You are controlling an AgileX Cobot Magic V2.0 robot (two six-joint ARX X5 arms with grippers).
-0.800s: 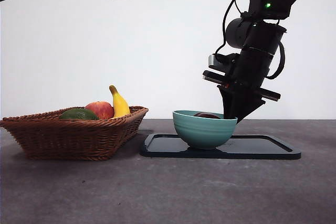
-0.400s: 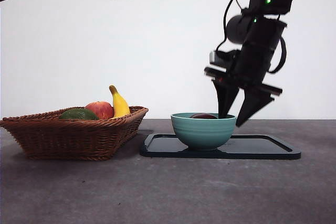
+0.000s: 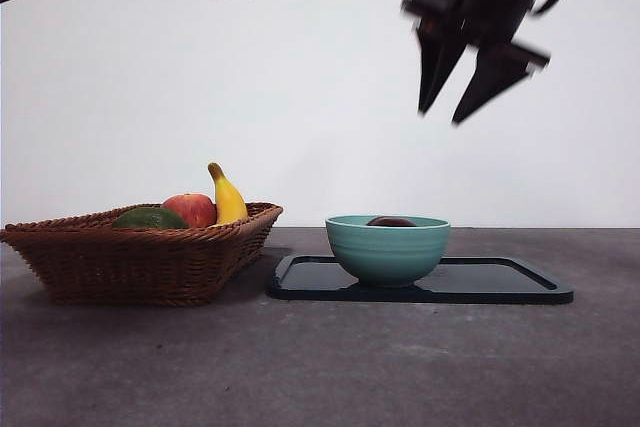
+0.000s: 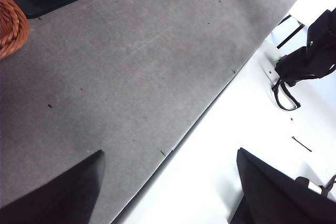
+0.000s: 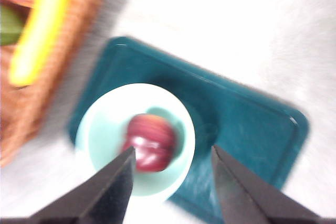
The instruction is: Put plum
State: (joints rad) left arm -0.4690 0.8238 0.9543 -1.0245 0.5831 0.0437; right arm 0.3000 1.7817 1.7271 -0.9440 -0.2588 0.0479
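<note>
Now plum (image 3: 391,221) lies in bowl (image 3: 387,248), right tool (image 3: 465,119) spread above.

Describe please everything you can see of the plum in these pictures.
The plum is dark purple-maroon, smooth and glossy, rounded, with a light highlight on its skin. It lies inside the teal bowl, which stands on the dark tray. From the front only its top shows above the rim. Nothing grips it: the right end effector hangs open, high above.
</note>
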